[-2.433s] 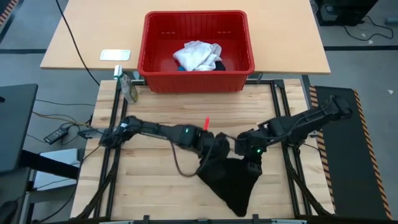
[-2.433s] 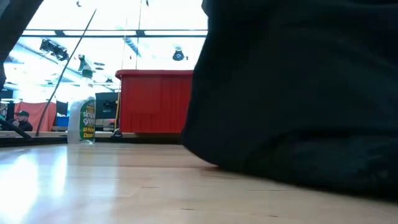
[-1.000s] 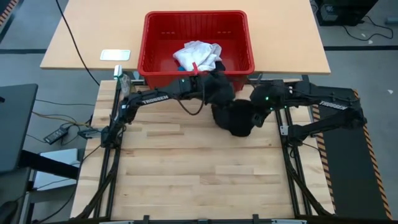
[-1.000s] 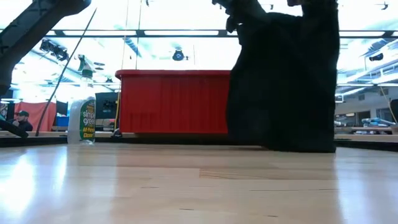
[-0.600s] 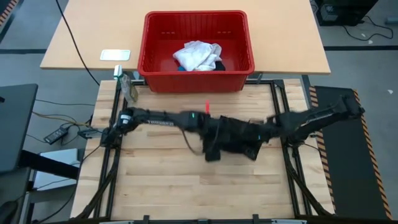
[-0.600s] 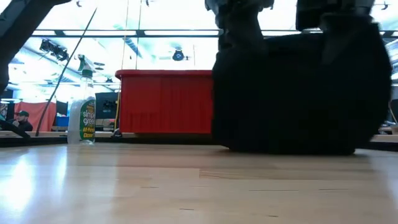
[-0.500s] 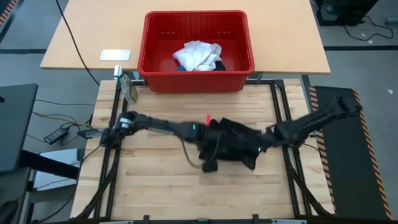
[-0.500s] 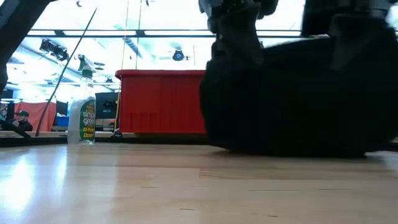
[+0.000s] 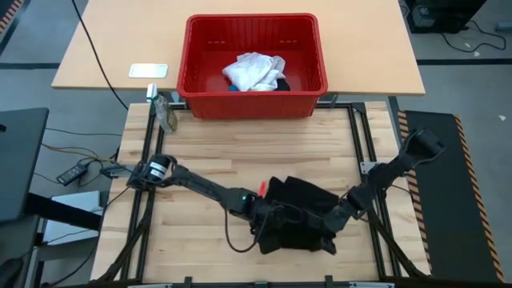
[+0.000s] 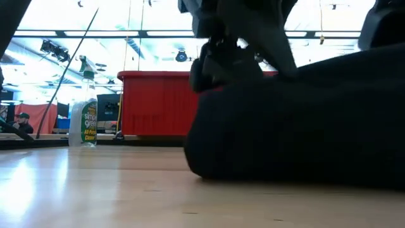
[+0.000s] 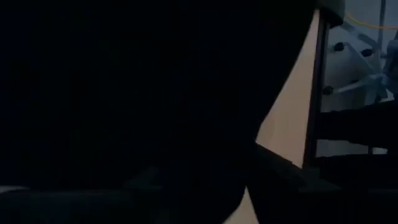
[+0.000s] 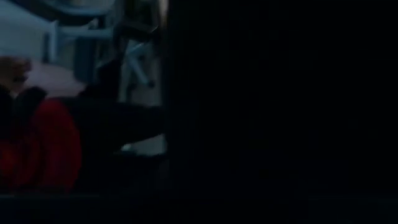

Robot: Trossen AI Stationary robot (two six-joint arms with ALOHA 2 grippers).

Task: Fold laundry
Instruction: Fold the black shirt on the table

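We see the black shirt [image 9: 298, 214] bunched on the wooden bench [image 9: 208, 144], toward its near edge — left gripper [image 9: 268, 220] and right gripper [image 9: 332, 224] at its sides; whether their fingers grip it, we cannot tell.

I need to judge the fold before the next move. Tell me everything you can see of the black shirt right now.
The black shirt is soft dark cloth, bunched into a rough folded heap and lying flat on the wooden table, near its front edge, well clear of the red basket. The left claw and right claw sit at its two front corners, against the cloth. In the low view it is a low mound.
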